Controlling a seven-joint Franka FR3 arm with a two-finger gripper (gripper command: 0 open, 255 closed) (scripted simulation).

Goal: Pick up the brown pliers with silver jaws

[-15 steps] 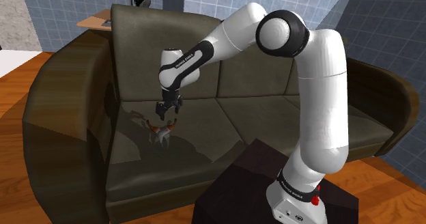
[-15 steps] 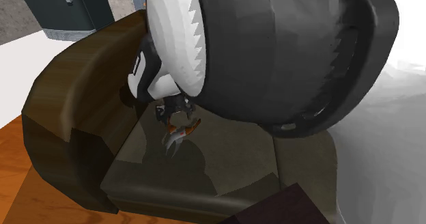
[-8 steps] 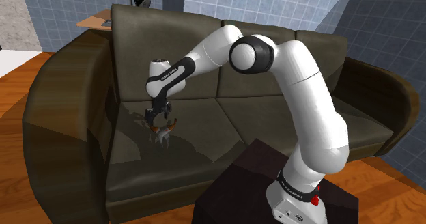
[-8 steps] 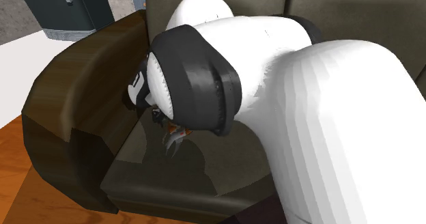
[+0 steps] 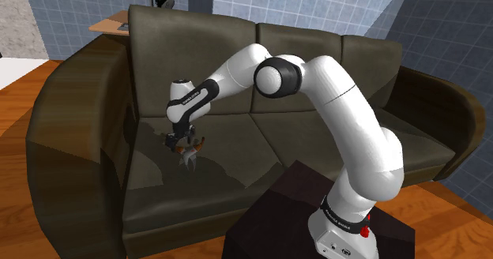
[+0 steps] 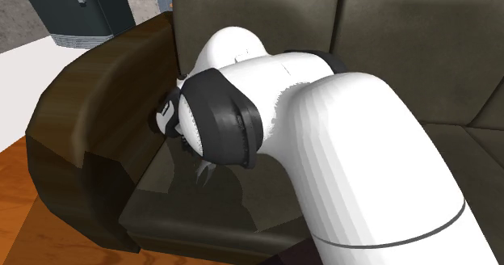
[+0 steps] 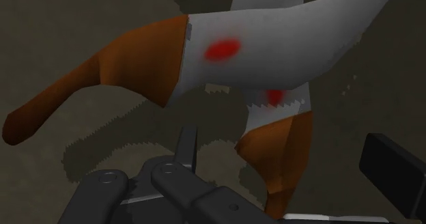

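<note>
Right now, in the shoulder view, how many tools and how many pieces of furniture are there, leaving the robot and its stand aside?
pliers: 1
sofa: 1
wooden side table: 1
Total: 3

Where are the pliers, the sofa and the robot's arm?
pliers (image 7: 273,45), wrist view, grey jaw part
sofa (image 5: 182,44), shoulder view, a back cushion
arm (image 5: 367,131), shoulder view, a white link
</note>
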